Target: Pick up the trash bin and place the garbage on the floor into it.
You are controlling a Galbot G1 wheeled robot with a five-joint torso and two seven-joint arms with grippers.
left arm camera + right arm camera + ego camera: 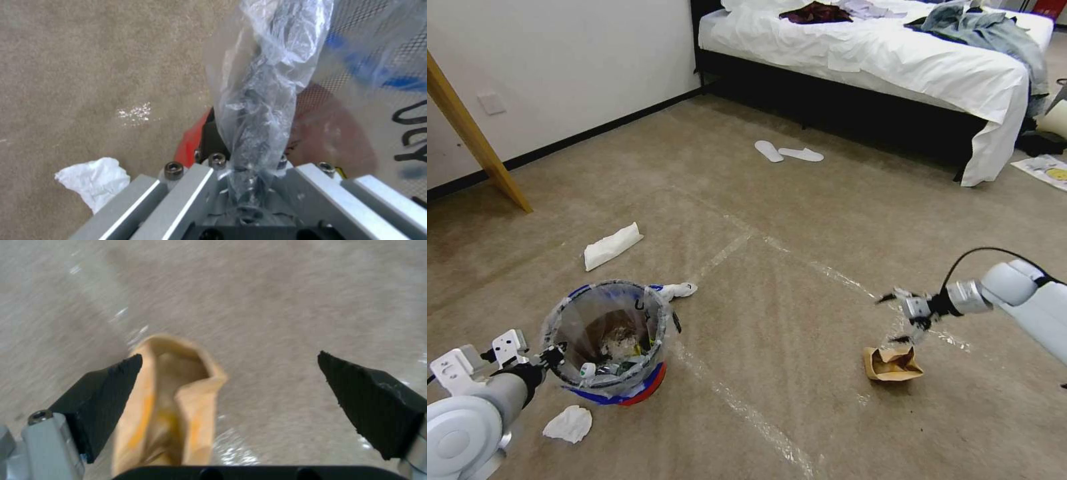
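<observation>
Litter on the floor [800,280] counts four loose pieces: three white tissues, one [612,245] beyond the trash bin [610,343], one [675,290] at its far rim, one [568,423] near its base, plus one brown paper bag [894,364]. Left end effector [554,355] is clamped on the bin's liner-covered rim. Right end effector [904,319] hangs spread apart above the paper bag.

Open carpet floor [800,220] lies between the trash bin [610,340] and the torn brown paper bag [894,365], crossed only by flat tape lines. Around the bin: crumpled tissue [568,424] near its front, folded white tissue [612,246] behind, small white scrap [677,290] at its rim. Right gripper [229,390], jaws spread wide, has bare carpet on the bag's far side. Bed [880,73], slippers [788,153] and wooden leg [474,137] border the far floor.
</observation>
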